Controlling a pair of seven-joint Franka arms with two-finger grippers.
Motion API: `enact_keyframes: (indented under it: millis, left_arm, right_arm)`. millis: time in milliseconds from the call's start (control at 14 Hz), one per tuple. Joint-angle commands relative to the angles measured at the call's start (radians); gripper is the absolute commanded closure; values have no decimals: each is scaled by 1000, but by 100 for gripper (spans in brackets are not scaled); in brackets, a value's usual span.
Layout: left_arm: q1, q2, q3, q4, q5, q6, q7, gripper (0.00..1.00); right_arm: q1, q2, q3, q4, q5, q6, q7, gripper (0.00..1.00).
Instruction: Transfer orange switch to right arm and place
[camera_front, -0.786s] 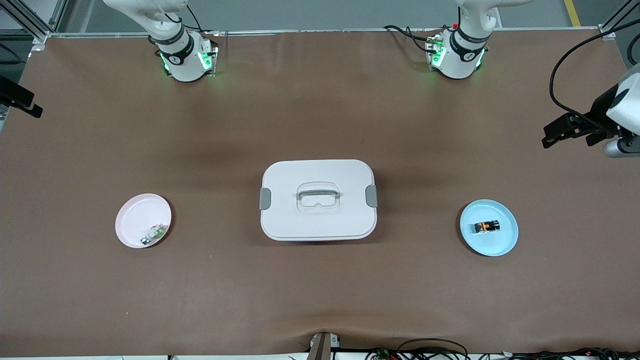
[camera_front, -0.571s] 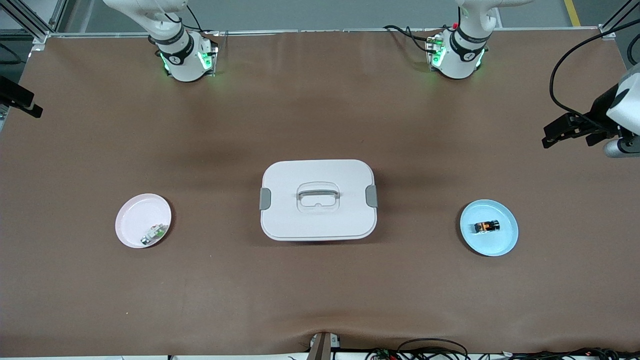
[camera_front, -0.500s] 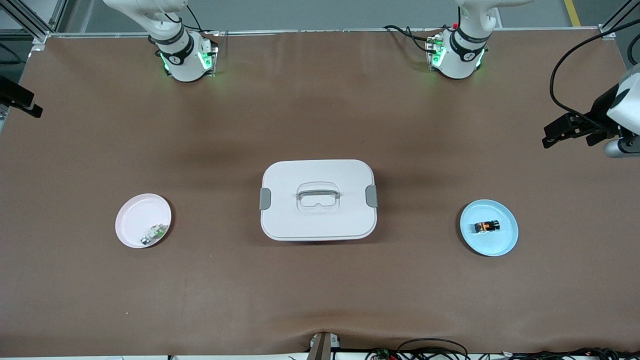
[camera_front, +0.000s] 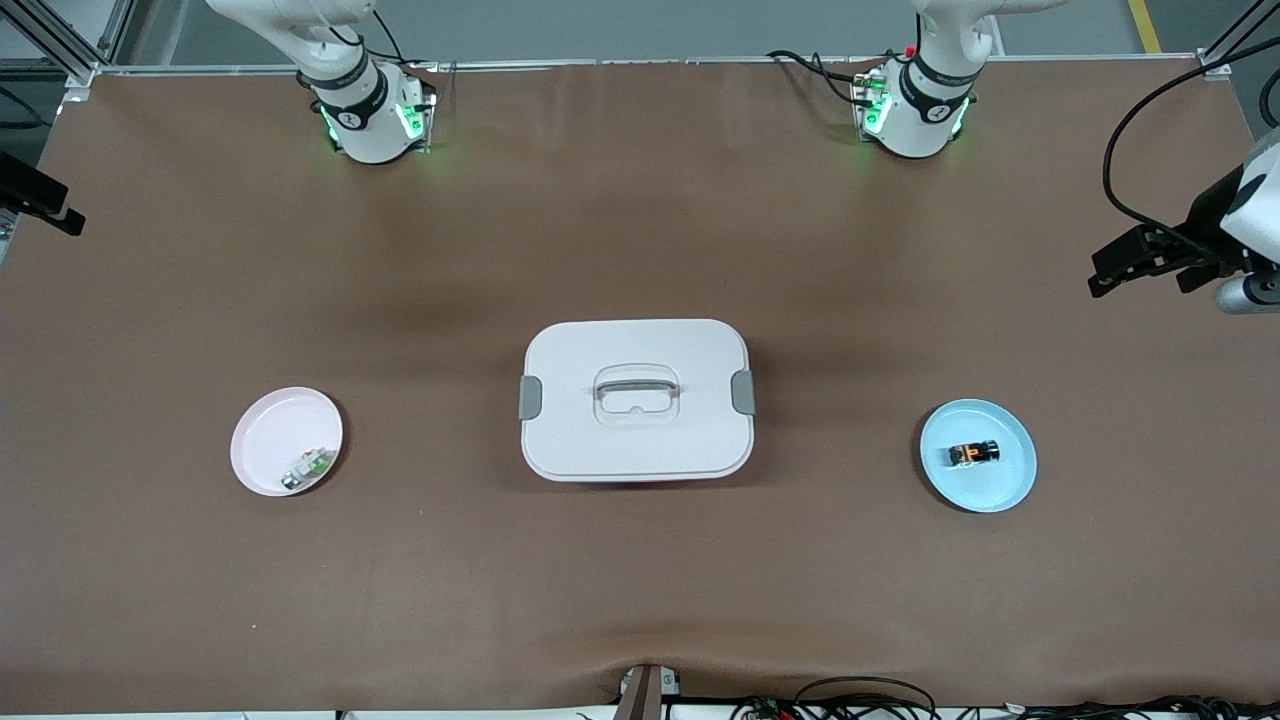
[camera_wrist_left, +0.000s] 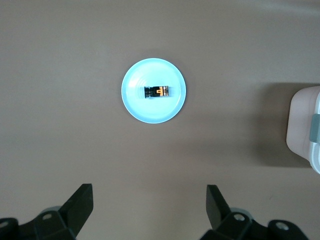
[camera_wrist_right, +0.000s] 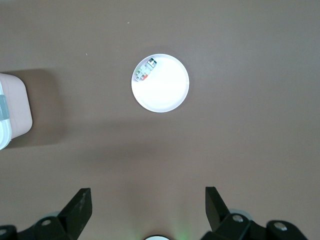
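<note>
While both arms wait high above it, the brown table cover lies flat with a few soft wrinkles, and metal framing and grey floor show past the edge where the bases stand. Cables trail along the edge nearest the front camera. The left gripper hangs with its fingers spread wide and nothing between them; the orange switch lies well below them on the blue plate, toward the left arm's end of the table. The right gripper is likewise spread and empty, high over the pink plate, which carries a small green-white part at its rim, perhaps touching the wall. Between the plates sits the white lidded box, its grey handle down
</note>
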Motion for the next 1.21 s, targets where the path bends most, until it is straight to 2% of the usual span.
enact_keyframes:
  millis: [0,929,1143]
  left_arm:
    - [2,-2,1,14,-13,3,-2,0]
    - [6,2,4,22,-14,9,18,0]
    - [3,63,6,57,-5,12,-9,0]
  right_arm:
    - [-11,9,6,19,-2,-14,11,0]
    - [-11,9,6,19,-2,-5,10,0]
    - [-11,9,6,19,-2,0,10,0]
